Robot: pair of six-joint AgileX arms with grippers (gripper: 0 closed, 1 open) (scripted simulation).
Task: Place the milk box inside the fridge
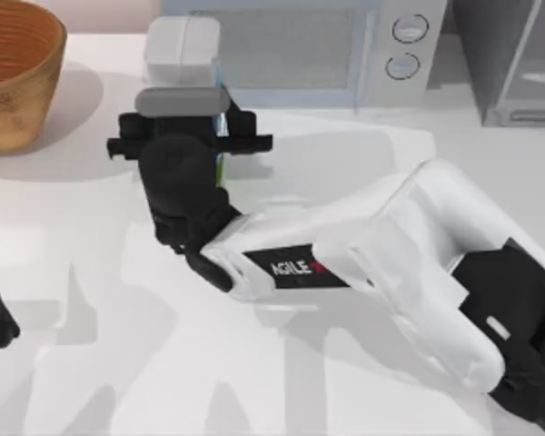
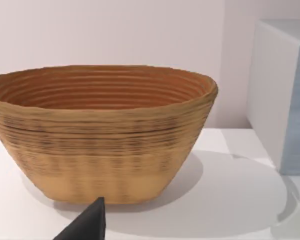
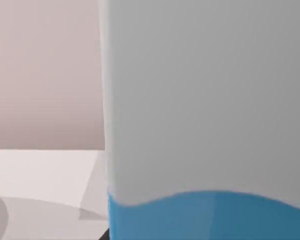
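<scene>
The fridge (image 1: 509,64) stands at the table's 1 o'clock; the upright milk box (image 1: 183,56), at 11, sits just beyond my right gripper (image 1: 189,136), nearer than the left. I cannot tell its finger spread

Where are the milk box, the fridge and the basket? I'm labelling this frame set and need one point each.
milk box (image 1: 182,45), top view, its white gabled top.
fridge (image 1: 527,64), top view, its pale glassy door.
basket (image 2: 102,145), left wrist view, its woven outer wall.
</scene>
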